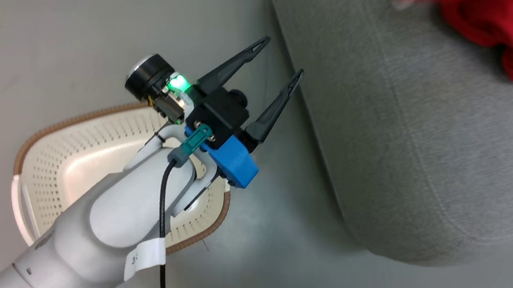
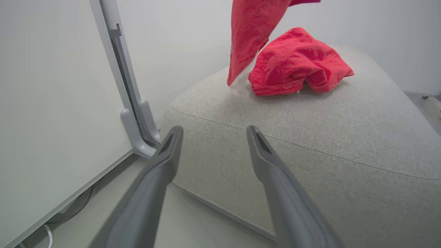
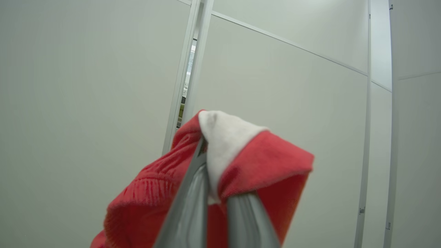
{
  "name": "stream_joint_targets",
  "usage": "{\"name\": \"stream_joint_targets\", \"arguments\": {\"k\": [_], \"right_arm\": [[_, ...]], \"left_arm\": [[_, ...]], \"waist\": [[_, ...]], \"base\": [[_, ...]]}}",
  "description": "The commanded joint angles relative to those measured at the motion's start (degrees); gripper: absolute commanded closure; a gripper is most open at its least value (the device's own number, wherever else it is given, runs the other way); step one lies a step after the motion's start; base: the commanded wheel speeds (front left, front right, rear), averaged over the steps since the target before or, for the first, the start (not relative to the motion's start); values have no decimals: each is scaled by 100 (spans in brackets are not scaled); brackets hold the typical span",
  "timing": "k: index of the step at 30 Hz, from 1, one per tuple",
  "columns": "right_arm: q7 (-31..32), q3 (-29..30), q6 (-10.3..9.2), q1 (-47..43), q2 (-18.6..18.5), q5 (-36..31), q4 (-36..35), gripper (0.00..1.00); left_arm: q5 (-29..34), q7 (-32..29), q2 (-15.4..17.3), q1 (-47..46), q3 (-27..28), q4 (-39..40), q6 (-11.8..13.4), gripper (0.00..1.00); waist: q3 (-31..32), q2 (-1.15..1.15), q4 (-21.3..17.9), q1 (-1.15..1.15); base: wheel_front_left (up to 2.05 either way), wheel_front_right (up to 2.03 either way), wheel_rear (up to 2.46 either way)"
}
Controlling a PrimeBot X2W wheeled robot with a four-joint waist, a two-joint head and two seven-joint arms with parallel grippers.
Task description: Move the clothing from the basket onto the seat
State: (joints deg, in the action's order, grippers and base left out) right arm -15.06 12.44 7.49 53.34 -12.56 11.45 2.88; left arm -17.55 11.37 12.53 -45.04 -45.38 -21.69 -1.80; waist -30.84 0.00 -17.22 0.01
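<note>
One basket [image 1: 60,152], one seat [image 1: 420,132], apparently two red garments [image 1: 512,27], heaped garment [image 2: 296,62] on seat, hanging garment [image 2: 248,34] pinched by right gripper [image 3: 213,186], left gripper [image 1: 284,54] wide, empty

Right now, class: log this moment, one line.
left gripper: open | right gripper: shut on hanging red-and-white fabric garment | crumpled red garment: on grey woven seat | cream perforated basket: floor

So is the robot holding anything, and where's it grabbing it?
The right gripper pinches the clothing at a bunched red-and-white fold. The left gripper is open, empty.
</note>
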Motion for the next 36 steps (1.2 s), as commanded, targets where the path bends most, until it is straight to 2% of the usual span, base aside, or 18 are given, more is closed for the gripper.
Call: {"name": "stream_joint_targets", "arguments": {"k": [1, 4, 8, 12, 15, 22, 26, 30, 31, 32, 33, 36], "right_arm": [[-17, 137, 1, 230, -190, -17, 45, 100], [-17, 538, 1, 820, -789, 51, 165, 100], [-17, 1012, 1, 1123, -1478, 73, 467, 100], [-17, 1387, 1, 900, -1707, 150, 924, 100], [-17, 1362, 1, 594, -1592, 92, 1275, 100], [-16, 1226, 1, -88, -940, 116, 2097, 100], [-17, 1223, 0, -464, -716, 115, 2411, 100], [-17, 1275, 1, -712, -550, 186, 2419, 100], [-17, 1289, 1, -778, -505, 184, 2447, 64], [-17, 1284, 1, -849, -470, 181, 2486, 51], [-18, 1296, 0, -901, -449, 167, 2487, 0], [-18, 1336, 1, -1196, -325, 55, 2337, 0]], "left_arm": [[49, -29, 38, -143, -25, 58, 12, 0], [136, -105, 144, -285, -32, 181, 21, 0], [212, -166, 251, -405, -36, 350, 60, 0], [253, -222, 314, -482, -51, 457, 79, 0], [241, -240, 323, -510, -60, 505, 84, 0], [240, -232, 270, -574, -115, 558, 99, 0], [241, -193, 208, -597, -150, 535, 132, 0], [209, -132, 215, -560, -155, 469, 155, 0], [206, -114, 218, -532, -156, 451, 165, 0], [189, -95, 221, -497, -156, 425, 168, 0], [170, -64, 225, -458, -156, 393, 175, 0], [107, 49, 173, -368, -162, 299, 179, 0]], "waist": [[-589, 0, 212, -1], [-953, 0, 224, -1], [-1298, 0, 184, -1], [-1491, 0, 141, -1], [-1539, 0, 128, -1], [-1595, 0, 221, -1], [-1590, 0, 287, -1], [-1507, 0, 283, -1], [-1468, 0, 268, -1], [-1417, 0, 253, -1], [-1350, 0, 238, -1], [-1072, 0, 224, -1]], "base": [[0, 0, 0], [0, 0, 0], [0, 0, 0], [0, 0, 0], [0, 0, 0], [0, 0, 0], [0, 0, 0], [0, 0, 0], [0, 0, 0], [0, 0, 0], [0, 0, 0], [0, 0, 0]]}}
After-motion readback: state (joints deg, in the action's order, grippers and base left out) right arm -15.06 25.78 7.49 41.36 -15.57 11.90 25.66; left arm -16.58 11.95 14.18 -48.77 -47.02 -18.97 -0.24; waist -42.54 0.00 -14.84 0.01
